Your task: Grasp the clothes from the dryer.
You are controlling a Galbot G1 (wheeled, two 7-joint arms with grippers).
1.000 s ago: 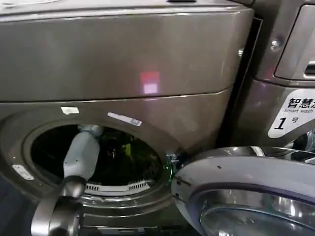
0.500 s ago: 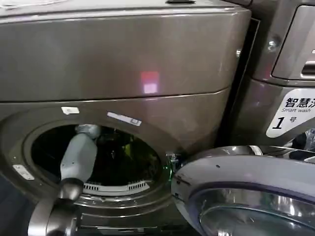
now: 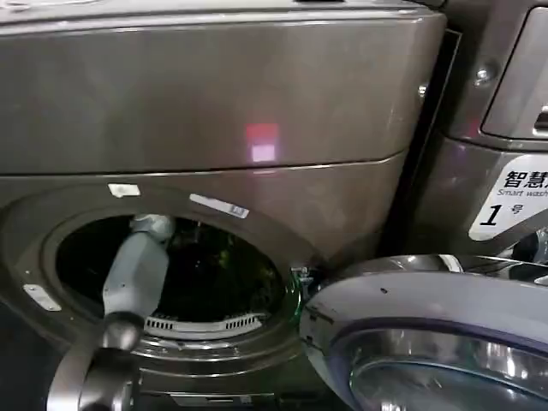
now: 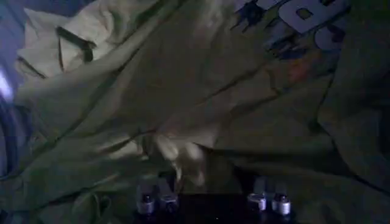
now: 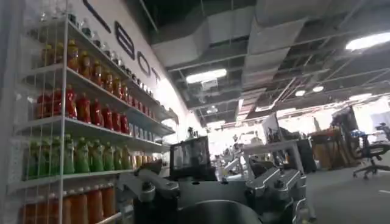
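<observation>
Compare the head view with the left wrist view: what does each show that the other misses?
Head view alone: the dryer front, its open door, and the left arm reaching through the round mouth. Left wrist view alone: the left gripper close above the rumpled yellow-green shirt and its blue print. Shared: the clothes, a faint green glimpse inside the drum from the head.

Clothes (image 4: 201, 91) inside dryer (image 3: 214, 94) drum
</observation>
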